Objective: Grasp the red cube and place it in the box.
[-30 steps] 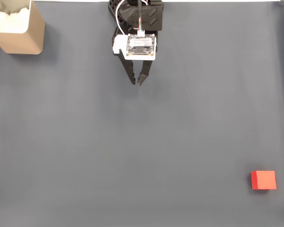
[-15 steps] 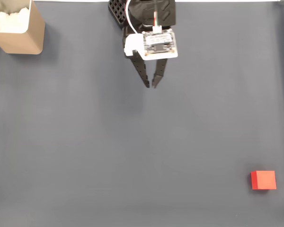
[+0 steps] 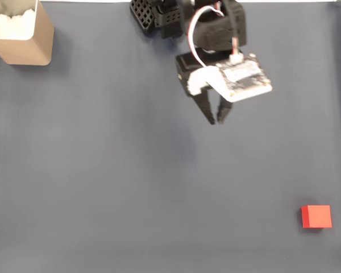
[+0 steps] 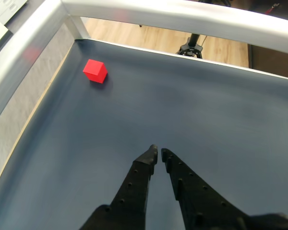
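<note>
Red cube (image 3: 316, 216) sits alone on the dark mat (image 3: 102, 170), well ahead of my gripper (image 3: 216, 120) and off to its side; in the wrist view it lies far up and left of the fingertips (image 4: 152, 152). I count one cube, one box (image 3: 20, 34), one arm. It looks light, rigid and matte, so I'd judge it grips easily across two flat opposite faces. My gripper's fingers are nearly together, holding nothing. The box stands well behind the gripper, on the opposite side
</note>
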